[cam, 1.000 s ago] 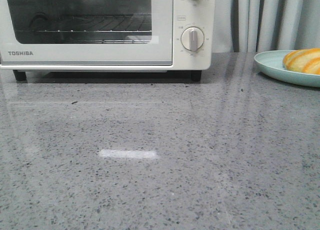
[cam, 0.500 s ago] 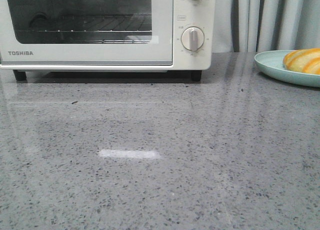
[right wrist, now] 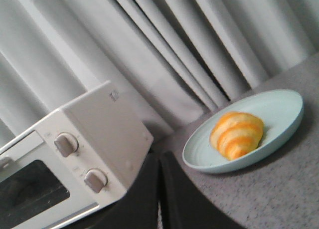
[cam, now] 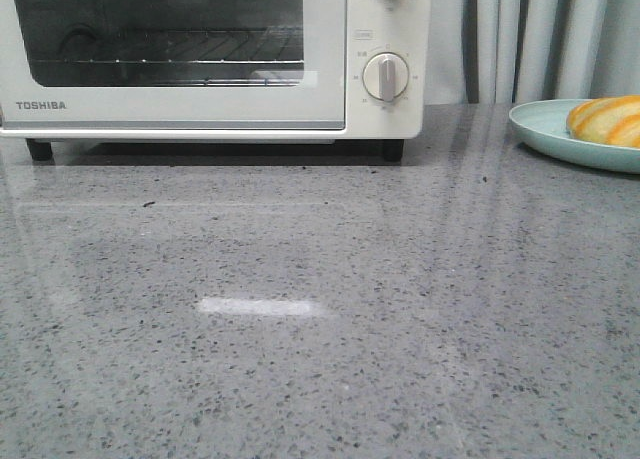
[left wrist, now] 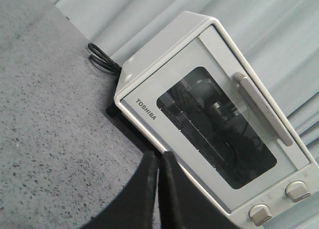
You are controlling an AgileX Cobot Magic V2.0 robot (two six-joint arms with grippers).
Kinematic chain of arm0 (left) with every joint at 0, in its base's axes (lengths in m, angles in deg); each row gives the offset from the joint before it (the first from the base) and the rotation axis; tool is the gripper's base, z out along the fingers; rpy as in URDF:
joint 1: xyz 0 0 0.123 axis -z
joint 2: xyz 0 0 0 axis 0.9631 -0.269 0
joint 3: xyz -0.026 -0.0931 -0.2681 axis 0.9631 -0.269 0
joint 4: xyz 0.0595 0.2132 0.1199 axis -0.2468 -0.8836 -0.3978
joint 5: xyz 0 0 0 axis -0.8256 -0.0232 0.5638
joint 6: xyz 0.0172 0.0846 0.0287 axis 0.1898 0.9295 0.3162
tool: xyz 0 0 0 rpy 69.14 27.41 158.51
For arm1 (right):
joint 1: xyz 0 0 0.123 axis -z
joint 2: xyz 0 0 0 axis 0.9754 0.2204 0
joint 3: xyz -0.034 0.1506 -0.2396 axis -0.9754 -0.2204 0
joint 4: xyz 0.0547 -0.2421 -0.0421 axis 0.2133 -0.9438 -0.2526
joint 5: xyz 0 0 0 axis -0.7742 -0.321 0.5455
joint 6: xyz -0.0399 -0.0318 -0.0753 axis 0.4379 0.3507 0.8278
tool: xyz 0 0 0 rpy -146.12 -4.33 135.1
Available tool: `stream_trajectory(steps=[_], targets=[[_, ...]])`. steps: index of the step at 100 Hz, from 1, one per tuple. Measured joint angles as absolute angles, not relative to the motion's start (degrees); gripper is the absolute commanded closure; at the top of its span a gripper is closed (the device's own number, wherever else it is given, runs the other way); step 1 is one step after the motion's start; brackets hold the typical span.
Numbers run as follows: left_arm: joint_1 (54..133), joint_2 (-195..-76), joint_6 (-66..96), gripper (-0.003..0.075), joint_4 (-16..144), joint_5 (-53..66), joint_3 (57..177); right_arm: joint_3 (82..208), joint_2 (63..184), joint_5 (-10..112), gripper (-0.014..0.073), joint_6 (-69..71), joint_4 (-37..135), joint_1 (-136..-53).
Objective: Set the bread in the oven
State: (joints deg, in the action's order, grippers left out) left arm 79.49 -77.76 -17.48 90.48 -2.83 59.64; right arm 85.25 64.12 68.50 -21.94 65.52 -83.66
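Observation:
The white Toshiba oven (cam: 200, 99) stands at the back left with its glass door closed; it also shows in the left wrist view (left wrist: 209, 124) and the right wrist view (right wrist: 75, 154). The bread (cam: 607, 120), a golden croissant roll with pale stripes, lies on a pale blue plate (cam: 545, 127) at the far right; it also shows in the right wrist view (right wrist: 237, 134). My left gripper (left wrist: 158, 156) is shut and empty, above the counter in front of the oven. My right gripper (right wrist: 159, 156) is shut and empty, between the oven and the plate (right wrist: 199, 159). Neither gripper shows in the front view.
Grey speckled counter (cam: 320, 309) spreads in front of the oven. Pale curtains (cam: 540, 39) hang behind. A black power cord (left wrist: 102, 59) lies coiled beside the oven. Two round dials (cam: 385, 77) sit on the oven's right panel.

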Motion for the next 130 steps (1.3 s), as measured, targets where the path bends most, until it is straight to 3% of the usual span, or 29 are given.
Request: stream_trajectory(steps=[20,34,52,65,88,109,130], targets=[[79.5,-78.4,-6.0,0.0742,89.2,9.7,66.7,98.2,66.0,46.7,0.0656,-16.8,59.5,-83.7],[79.5,-87.7,6.7,0.0742,88.6,13.3,77.2,107.0,72.8,37.8,0.0656,-9.0,57.2,-83.7],[80.4,-108.0,21.0,0.0741,90.4,14.9,91.0,111.4,80.4,38.6,0.0656,-6.9,56.8,-83.7],[86.2,-120.7,29.9,0.0741,94.3,11.7,100.3,111.5,81.7,40.1,0.0656,-6.8,56.8,-83.7],[93.0,-139.6,34.4,0.0741,95.7,9.3,114.5,111.5,81.8,40.6,0.0656,-6.7,56.8,-83.7],[93.2,-151.8,34.7,0.0741,96.0,8.5,121.7,111.5,81.8,40.6,0.0656,-6.7,56.8,-83.7],[93.2,-156.0,34.8,0.0741,96.6,8.5,122.9,111.5,81.8,40.6,0.0656,-6.7,56.8,-83.7]])
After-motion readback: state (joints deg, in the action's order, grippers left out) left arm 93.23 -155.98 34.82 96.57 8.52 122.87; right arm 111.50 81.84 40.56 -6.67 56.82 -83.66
